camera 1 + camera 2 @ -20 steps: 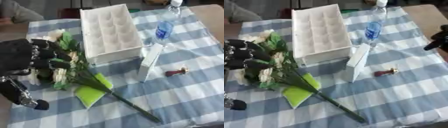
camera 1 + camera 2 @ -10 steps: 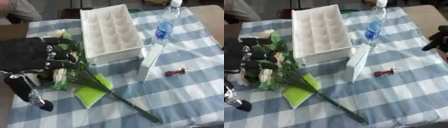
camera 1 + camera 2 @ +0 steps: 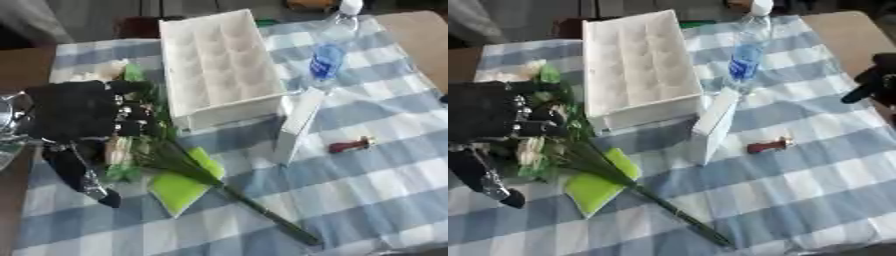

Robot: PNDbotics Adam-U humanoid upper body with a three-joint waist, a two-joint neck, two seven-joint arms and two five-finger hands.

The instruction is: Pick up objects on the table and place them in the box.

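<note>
Checked cloth tablecloth [image 3: 376,190]; matt white box [image 3: 223,65]; clear glossy plastic bottle [image 3: 330,50].

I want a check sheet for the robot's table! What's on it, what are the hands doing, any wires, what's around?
Surface: table under a blue and white checked cloth.
Job's things: white box, open, no objects seen in it; flowers lying left of it; bottle; white carton standing beside the box; small red thing; green pad under the stems.
Clutter: nothing seen.
Hands: left robot hand over the flower heads, fingers curled; right robot hand at the right edge, fingers unclear.
Cables: nothing seen.
Surroundings: dark and blurred.
</note>
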